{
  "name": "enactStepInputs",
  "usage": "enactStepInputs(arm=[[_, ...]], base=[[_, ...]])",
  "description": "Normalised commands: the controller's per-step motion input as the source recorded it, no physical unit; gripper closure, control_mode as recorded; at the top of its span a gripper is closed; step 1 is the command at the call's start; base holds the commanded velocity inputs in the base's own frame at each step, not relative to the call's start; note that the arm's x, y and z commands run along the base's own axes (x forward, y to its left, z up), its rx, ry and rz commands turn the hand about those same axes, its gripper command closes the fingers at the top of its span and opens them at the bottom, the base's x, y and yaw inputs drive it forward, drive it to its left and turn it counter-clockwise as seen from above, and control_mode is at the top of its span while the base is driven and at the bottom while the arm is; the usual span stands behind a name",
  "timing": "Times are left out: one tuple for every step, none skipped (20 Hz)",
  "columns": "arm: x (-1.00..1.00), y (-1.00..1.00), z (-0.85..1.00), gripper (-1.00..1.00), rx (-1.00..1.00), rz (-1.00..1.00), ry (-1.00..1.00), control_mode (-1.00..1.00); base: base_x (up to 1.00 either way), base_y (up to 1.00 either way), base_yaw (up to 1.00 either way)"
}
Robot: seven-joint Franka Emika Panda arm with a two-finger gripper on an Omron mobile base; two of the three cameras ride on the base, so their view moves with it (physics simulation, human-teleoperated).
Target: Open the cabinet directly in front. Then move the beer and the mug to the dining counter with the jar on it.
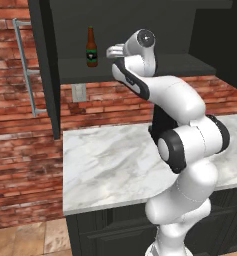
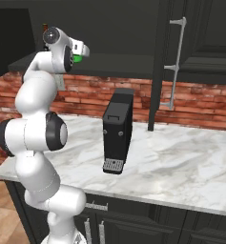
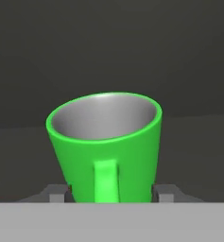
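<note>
Jaws (image 3: pixel 111 193) sit at the open cabinet (image 1: pixel 140 20), at shelf (image 1: pixel 190 64) height, reaching in from the front. Mug (image 3: pixel 106 149) is right between them: one fingertip (image 3: pixel 54 191) against its left wall, the other at its right wall, handle facing the camera. Looks like a pinch on the mug low on its body, but the contact points are cut off at the frame bottom, so I can't tell if it's a firm clamp or just flanking.

Mug is tilted in the hand view, rim leaning up and away, grey inside visible. Can't tell whether its base rests on the shelf or is off it. In the right base view a sliver of green (image 2: pixel 77 58) shows just beside the hand.

Beer (image 1: pixel 92 47) stands upright on the same shelf, to the left of the jaws, apart from them. A dark brown edge at the far left of the hand view is likely the bottle, too little showing to be sure.

Both doors are swung open: left door (image 1: pixel 42 65) edge-on with its bar handle (image 1: pixel 24 65), right door (image 2: pixel 159 62) likewise, handle (image 2: pixel 177 62) facing out.

Below the jaws: marble bench (image 1: pixel 105 165) against the brick wall (image 1: pixel 20 150). A black boxy appliance (image 2: pixel 118 131) stands on it, under and right of the hand.
</note>
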Motion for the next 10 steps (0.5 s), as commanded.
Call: enactStepInputs(arm=[[0.0,0.0,0.0,1.0,0.0,0.0,0.0,-1.0],[0.0,0.0,0.0,1.0,0.0,0.0,0.0,-1.0],[0.0,0.0,0.0,1.0,0.0,0.0,0.0,-1.0],[0.0,0.0,0.0,1.0,0.0,0.0,0.0,-1.0],[0.0,0.0,0.0,1.0,0.0,0.0,0.0,-1.0],[0.0,0.0,0.0,1.0,0.0,0.0,0.0,-1.0],[-0.08,0.0,0.0,1.0,0.0,0.0,0.0,-1.0],[-0.29,0.0,0.0,1.0,0.0,0.0,0.0,-1.0],[-0.43,0.0,0.0,1.0,0.0,0.0,0.0,-1.0],[-0.62,0.0,0.0,1.0,0.0,0.0,0.0,-1.0]], base=[[0.0,0.0,0.0],[0.0,0.0,0.0],[0.0,0.0,0.0],[0.0,0.0,0.0],[0.0,0.0,0.0],[0.0,0.0,0.0],[0.0,0.0,0.0],[0.0,0.0,0.0],[0.0,0.0,0.0],[0.0,0.0,0.0]])
